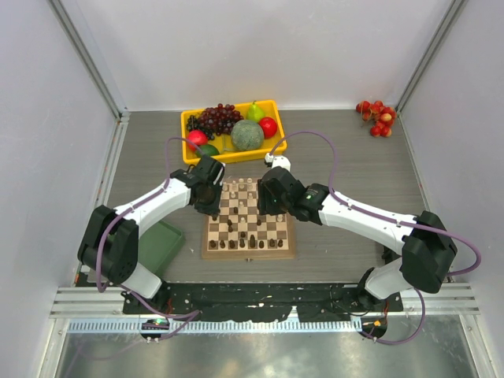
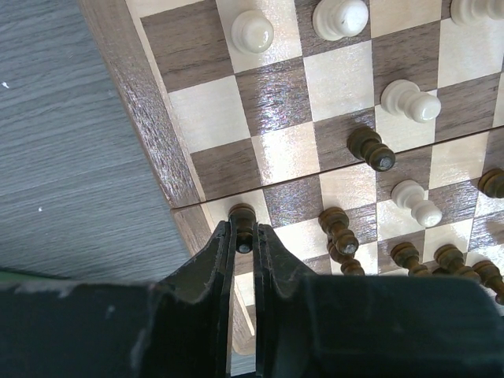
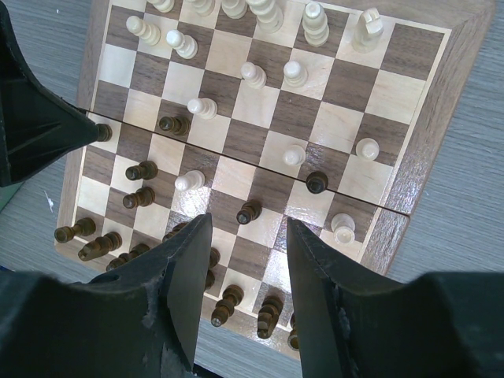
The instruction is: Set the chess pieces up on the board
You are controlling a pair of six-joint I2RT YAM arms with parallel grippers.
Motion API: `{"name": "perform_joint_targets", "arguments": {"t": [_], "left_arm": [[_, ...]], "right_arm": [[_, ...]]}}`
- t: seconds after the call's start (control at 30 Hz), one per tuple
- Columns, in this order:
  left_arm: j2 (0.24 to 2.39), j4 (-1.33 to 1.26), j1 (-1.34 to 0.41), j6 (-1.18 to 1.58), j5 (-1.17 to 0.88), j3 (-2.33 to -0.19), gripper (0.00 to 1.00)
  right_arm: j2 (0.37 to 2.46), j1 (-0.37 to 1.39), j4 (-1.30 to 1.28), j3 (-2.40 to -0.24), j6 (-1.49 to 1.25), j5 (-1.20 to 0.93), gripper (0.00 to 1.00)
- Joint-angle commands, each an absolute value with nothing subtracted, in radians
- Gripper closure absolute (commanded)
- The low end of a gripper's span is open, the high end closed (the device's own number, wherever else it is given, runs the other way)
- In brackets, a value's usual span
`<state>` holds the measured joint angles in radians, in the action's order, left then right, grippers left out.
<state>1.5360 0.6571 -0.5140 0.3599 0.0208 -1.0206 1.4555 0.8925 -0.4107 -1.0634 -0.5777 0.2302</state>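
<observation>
The board (image 1: pixel 250 253) lies between both arms, with cream chess pieces (image 3: pixel 202 106) mostly at its far side and dark ones (image 3: pixel 140 169) mostly near. My left gripper (image 2: pixel 244 235) is shut on a dark pawn (image 2: pixel 242 214) standing on a light square at the board's left edge, by the rim (image 2: pixel 150 102). In the top view that gripper (image 1: pixel 213 206) sits over the board's left side. My right gripper (image 3: pixel 246 220) hangs open above the centre-right of the board, over another dark pawn (image 3: pixel 249 211) without touching it. Several dark pieces (image 3: pixel 102 246) crowd the near rows.
A yellow tray (image 1: pixel 187 150) with grapes, a melon and other fruit stands just behind the board. A green flat tray (image 1: pixel 161 240) lies to the board's left under the left arm. Red fruits (image 1: pixel 376 116) sit at the back right. Grey walls close in both sides.
</observation>
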Motion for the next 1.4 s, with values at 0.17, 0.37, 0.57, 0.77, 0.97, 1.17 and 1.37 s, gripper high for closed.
{"name": "perform_joint_targets", "arguments": {"t": [0.17,0.37,0.57,0.77,0.97,1.17,1.37], "left_arm": [[1.43,0.644,-0.508,0.379,-0.054,-0.951,0.91],[1.355,0.649,-0.509,0.403,-0.069,-0.871,0.92],[1.321,0.638,-0.509,0.419,-0.089,-0.831,0.92],[1.305,0.623,-0.512,0.436,-0.109,-0.801,0.94],[1.304,0.624,-0.525,0.443,-0.12,-0.796,0.94],[1.301,0.63,-0.532,0.445,-0.115,-0.788,0.94],[1.301,0.647,-0.534,0.446,-0.092,-0.79,0.92]], "right_arm": [[1.454,0.887,-0.374,-1.072,-0.574,0.241,0.51],[1.465,0.887,-0.374,-1.075,-0.575,0.233,0.51],[1.47,0.887,-0.373,-1.083,-0.574,0.227,0.51],[1.466,0.887,-0.374,-1.078,-0.578,0.227,0.51],[1.467,0.887,-0.374,-1.08,-0.583,0.224,0.51],[1.466,0.887,-0.374,-1.078,-0.586,0.221,0.51],[1.462,0.888,-0.374,-1.075,-0.586,0.221,0.51]]}}
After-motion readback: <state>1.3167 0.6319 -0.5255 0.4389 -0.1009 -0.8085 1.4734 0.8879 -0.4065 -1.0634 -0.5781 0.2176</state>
